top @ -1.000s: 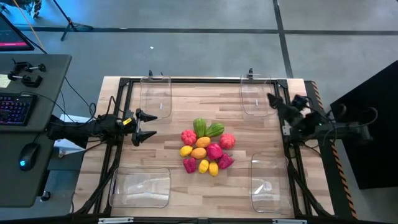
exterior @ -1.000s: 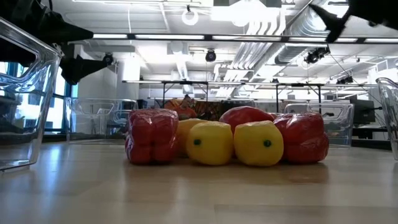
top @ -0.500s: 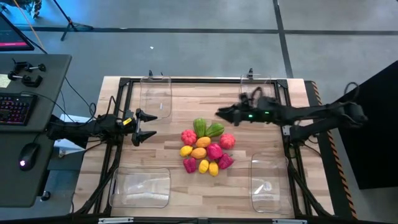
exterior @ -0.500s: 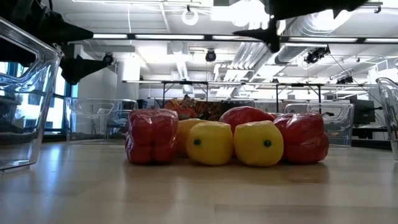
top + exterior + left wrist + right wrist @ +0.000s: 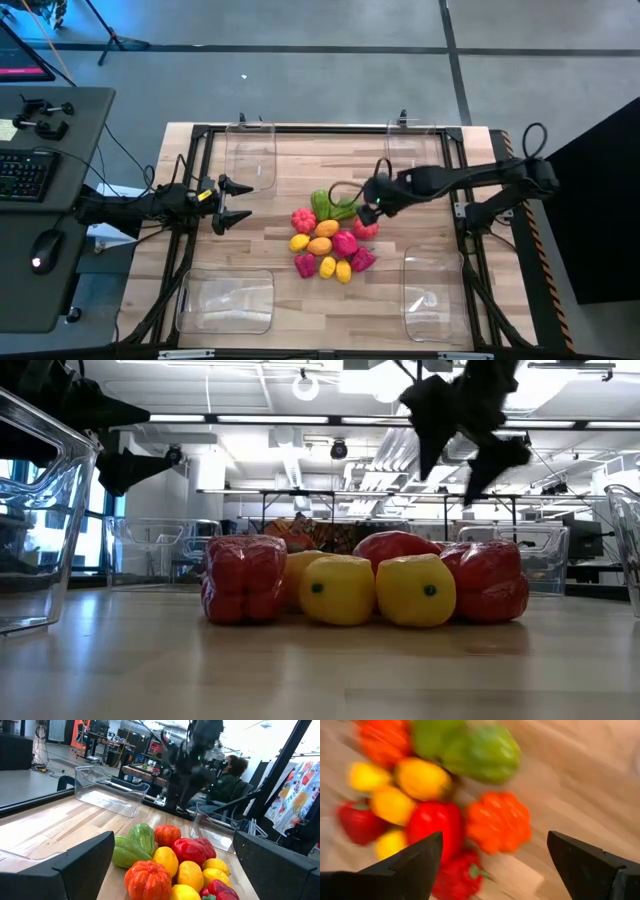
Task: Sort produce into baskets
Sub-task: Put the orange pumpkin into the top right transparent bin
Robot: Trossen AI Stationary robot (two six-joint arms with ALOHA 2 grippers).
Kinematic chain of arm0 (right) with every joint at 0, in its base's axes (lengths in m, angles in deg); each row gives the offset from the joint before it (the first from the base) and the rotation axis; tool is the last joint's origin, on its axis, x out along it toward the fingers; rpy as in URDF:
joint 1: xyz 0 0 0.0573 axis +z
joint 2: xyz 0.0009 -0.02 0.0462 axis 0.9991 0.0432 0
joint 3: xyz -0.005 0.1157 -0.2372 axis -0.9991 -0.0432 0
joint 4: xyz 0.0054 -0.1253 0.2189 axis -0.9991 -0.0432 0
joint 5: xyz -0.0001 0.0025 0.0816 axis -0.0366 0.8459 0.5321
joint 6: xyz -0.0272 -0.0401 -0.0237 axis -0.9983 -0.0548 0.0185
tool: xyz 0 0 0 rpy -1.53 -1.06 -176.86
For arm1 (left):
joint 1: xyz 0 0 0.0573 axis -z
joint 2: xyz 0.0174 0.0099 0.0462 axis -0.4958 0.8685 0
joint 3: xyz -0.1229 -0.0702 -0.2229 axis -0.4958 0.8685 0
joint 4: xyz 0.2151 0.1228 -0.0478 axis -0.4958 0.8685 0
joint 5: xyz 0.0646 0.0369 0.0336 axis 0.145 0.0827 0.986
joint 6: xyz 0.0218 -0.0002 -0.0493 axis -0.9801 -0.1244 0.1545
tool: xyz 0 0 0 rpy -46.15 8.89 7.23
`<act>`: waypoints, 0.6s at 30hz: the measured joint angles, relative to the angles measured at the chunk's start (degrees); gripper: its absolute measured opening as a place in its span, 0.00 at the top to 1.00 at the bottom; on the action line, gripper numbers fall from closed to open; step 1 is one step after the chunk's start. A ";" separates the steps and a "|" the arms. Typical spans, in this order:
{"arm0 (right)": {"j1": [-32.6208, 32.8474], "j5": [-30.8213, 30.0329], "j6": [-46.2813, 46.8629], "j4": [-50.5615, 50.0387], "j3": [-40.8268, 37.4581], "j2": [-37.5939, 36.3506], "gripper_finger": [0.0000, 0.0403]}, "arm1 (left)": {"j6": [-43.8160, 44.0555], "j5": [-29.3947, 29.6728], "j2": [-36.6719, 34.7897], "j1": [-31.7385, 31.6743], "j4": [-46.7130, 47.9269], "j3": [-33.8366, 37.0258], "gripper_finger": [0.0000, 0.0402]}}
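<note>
Baskets stood at the four corners of the worktop (image 5: 290, 165): a far-left basket (image 5: 250, 155), a far-right basket (image 5: 415, 155), a near-left basket (image 5: 228, 300) and a near-right basket (image 5: 432, 297), all seemingly holding no produce. Each lay with its long axis running from the near edge of the worktop to the far edge, except the near-left one, which lay with its long axis running left to right.

The produce (image 5: 333, 235) sat in one tight heap at the middle, pieces touching: green peppers (image 5: 333, 207) on the far side, an orange-red pumpkin (image 5: 366, 226) on the right, a second one (image 5: 303, 220) on the left, yellow and red pieces toward the near edge. The two green peppers lay on their sides, splayed in a V, their long axes pointing away toward the far edge.

The right gripper (image 5: 376, 212) hung above the far-right part of the heap, over the green peppers and near the pumpkin, jaws wide with nothing between them. The left gripper (image 5: 238, 202) waited at the left side, well apart from the heap, jaws wide and empty too.

The main risk, as I judged it, was the crowding. Jaws that wide, coming down among touching pieces, could straddle two at once or shove a neighbour aside and scatter the heap. A rounded pepper taken across its slope could squirt out as the jaws closed. The clear basket walls were also easy to clip on the carry.
</note>
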 joint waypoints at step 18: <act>-0.12 -1.39 -2.22 3.24 -5.34 0.05 0.13 | 0.00 0.00 -0.02 0.00 0.00 0.00 0.02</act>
